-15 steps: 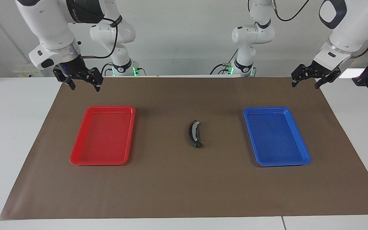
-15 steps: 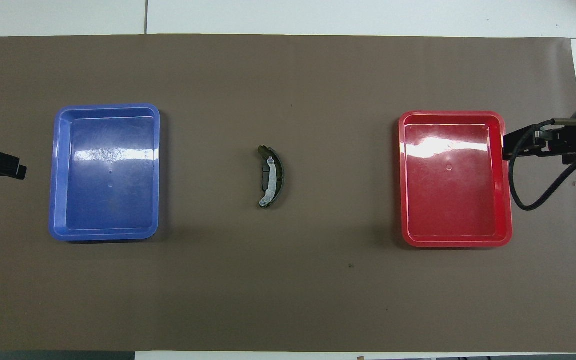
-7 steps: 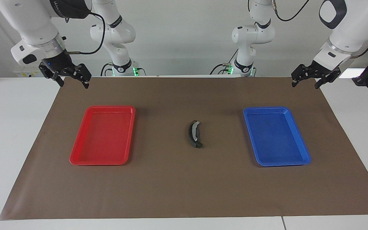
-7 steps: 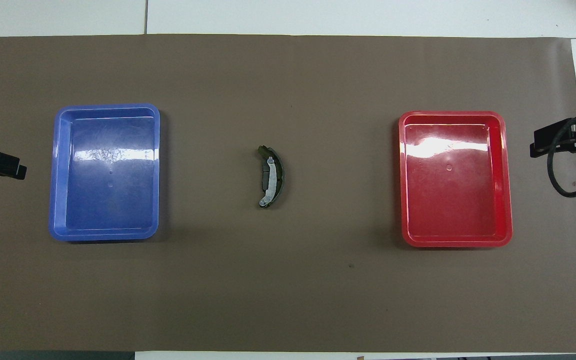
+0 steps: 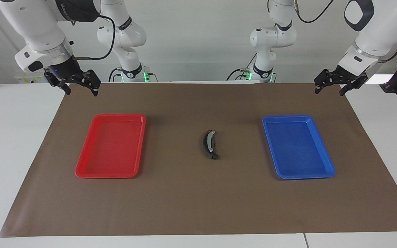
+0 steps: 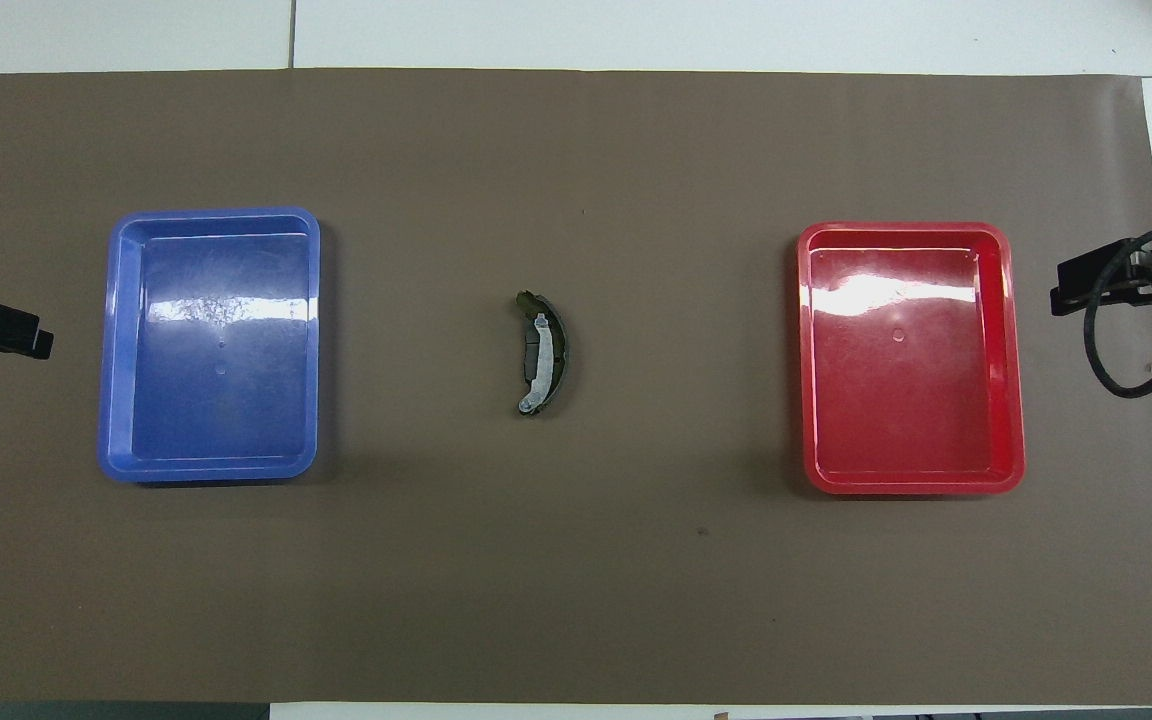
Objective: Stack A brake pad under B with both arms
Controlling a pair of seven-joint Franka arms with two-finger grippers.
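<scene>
The long brake pad (image 5: pixel 209 144) lies on the small pad mid-surface between the red tray (image 5: pixel 81 170) and blue tray (image 5: pixel 327 170); likely stiff, heavy, best pinched across its width; left gripper (image 5: pixel 329 86) and right gripper (image 5: pixel 79 86) hang with jaws spread.

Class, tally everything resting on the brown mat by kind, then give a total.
Trays: 2, a red tray and a blue tray.
Brake pads: 2, a long curved pad stacked on a short dark pad.
Total: 4.
</scene>
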